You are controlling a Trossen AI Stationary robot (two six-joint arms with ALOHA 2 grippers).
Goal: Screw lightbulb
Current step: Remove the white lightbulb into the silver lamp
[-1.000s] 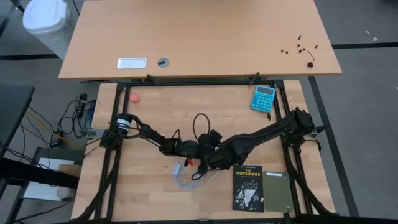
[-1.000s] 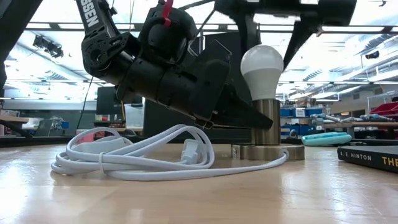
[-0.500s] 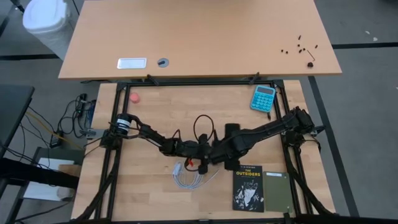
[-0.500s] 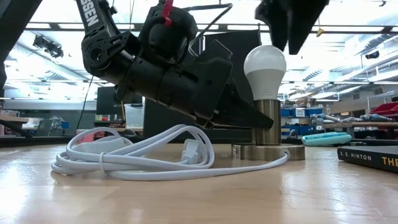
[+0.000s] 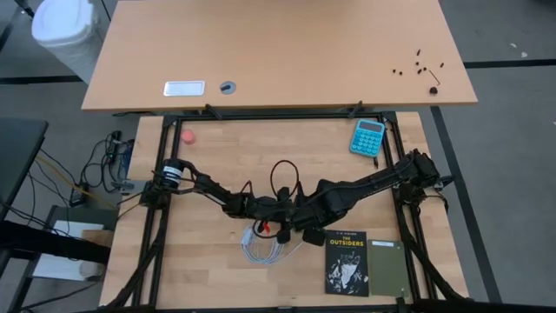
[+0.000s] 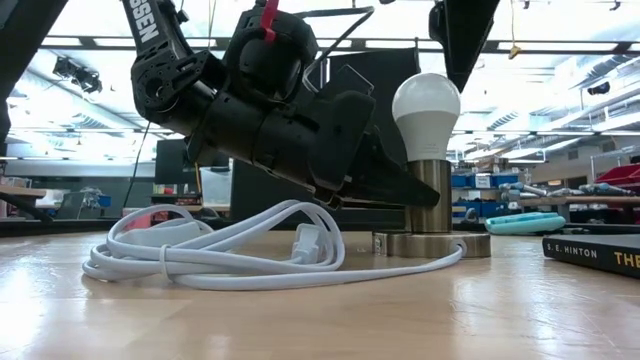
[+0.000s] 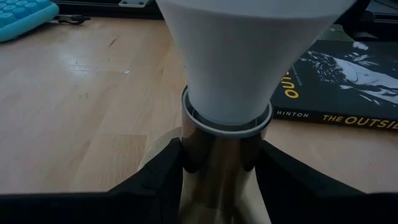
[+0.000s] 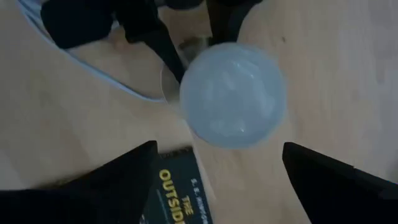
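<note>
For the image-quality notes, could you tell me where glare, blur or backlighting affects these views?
Low view: bright ceiling lights behind leave the left gripper nearly silhouetted. Right wrist view: lightbulb soft, out of focus. Left wrist view: book lettering sharp, tabletop with a pale sheen.

The lightbulb (image 6: 426, 103) stands upright in the metal socket (image 6: 432, 218), left claw (image 6: 415, 192) clamped on the socket's stem.

Lightbulb (image 7: 227, 59) dome cut off at top edge in left wrist view and blurred in right wrist view; its screw base hidden inside the metal socket (image 6: 432, 195); right gripper (image 6: 462, 35) cropped above, low view.
</note>
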